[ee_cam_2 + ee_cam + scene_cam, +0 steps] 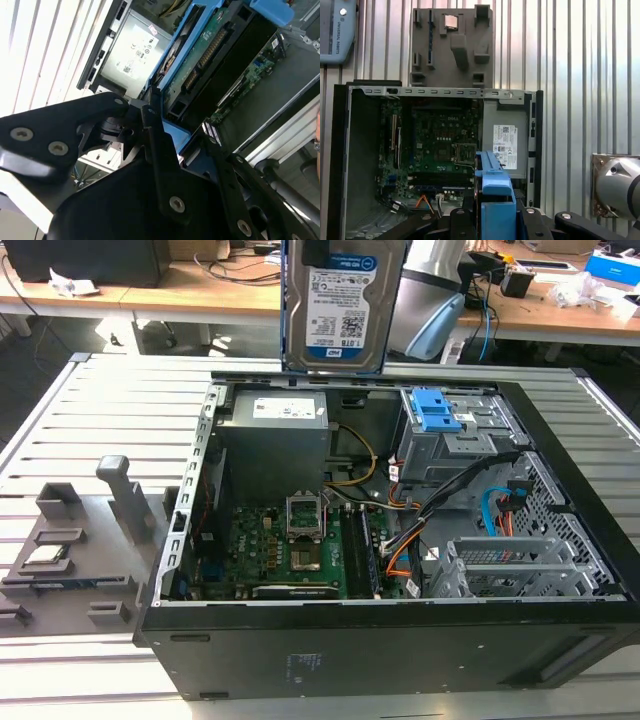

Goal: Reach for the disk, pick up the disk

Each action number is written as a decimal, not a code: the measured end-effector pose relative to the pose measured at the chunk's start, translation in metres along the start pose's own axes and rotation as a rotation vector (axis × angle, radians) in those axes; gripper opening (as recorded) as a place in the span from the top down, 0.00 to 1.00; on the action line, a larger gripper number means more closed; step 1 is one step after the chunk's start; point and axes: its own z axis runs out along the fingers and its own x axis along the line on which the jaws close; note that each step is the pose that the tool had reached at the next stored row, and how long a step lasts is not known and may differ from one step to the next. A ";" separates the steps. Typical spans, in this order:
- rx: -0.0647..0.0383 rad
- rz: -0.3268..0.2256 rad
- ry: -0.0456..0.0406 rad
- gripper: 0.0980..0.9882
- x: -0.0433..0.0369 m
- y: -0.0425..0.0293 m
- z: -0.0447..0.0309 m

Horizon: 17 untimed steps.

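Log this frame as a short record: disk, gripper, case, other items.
disk: held in the air above the open case
gripper: shut on the disk's blue frame
case: open on the slatted table, motherboard exposed
bracket: blue, in the case's drive bay
tray: grey, beside the case at the exterior view's left, chip on it

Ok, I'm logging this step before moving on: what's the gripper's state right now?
Gripper: closed, holding the disk up over the open computer case.
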 end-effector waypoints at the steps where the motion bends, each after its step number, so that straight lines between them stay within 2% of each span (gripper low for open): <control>1: 0.000 0.000 0.0000 0.70 -0.0001 -0.0057 -0.0003; 3: 0.000 0.000 0.0000 0.70 -0.0003 -0.0183 -0.0009; 5: 0.000 0.000 0.0000 0.70 -0.0004 -0.0263 -0.0013; 7: 0.000 0.000 0.0001 0.70 -0.0006 -0.0382 -0.0019; 9: 0.000 0.000 0.0001 0.70 -0.0006 -0.0442 -0.0023; 11: 0.000 0.000 0.0000 0.70 -0.0008 -0.0561 -0.0028; 17: 0.000 0.000 -0.0001 0.70 -0.0011 -0.0771 -0.0038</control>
